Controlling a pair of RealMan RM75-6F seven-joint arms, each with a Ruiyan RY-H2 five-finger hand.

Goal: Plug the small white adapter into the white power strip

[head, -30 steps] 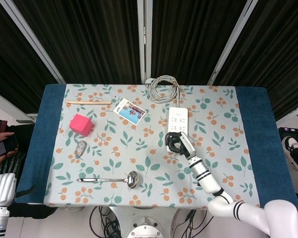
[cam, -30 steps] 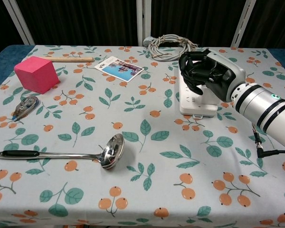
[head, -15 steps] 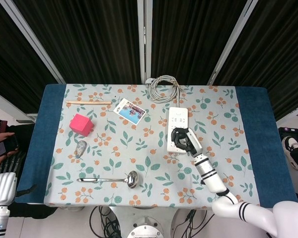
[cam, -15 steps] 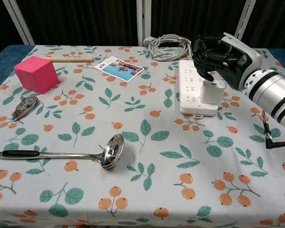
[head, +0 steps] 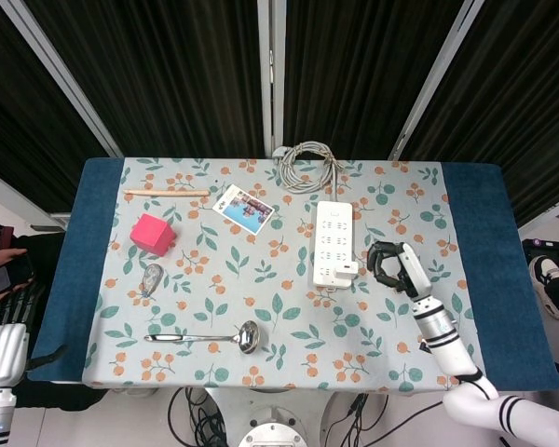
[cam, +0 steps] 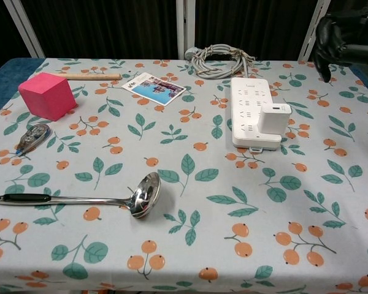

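- Small white adapter: seated upright on the white power strip, on the sockets at the strip's near end, toward its right edge; appears plugged in. Nothing touches it.
- White power strip, head view: long axis runs from the table's far edge toward the near edge, right of centre; the coiled grey cable lies at its far end, near the far edge.
- Right hand: holds nothing, fingers loosely curled and apart; beside the strip's near end, on the side toward the right edge, clear of it. The adapter lies to the left of this hand.
- Left hand: visible at the left edge of the head view; the right is the nearer one.
- Judgement: insertion looks done; any further press would have to go leftward and down onto the adapter.
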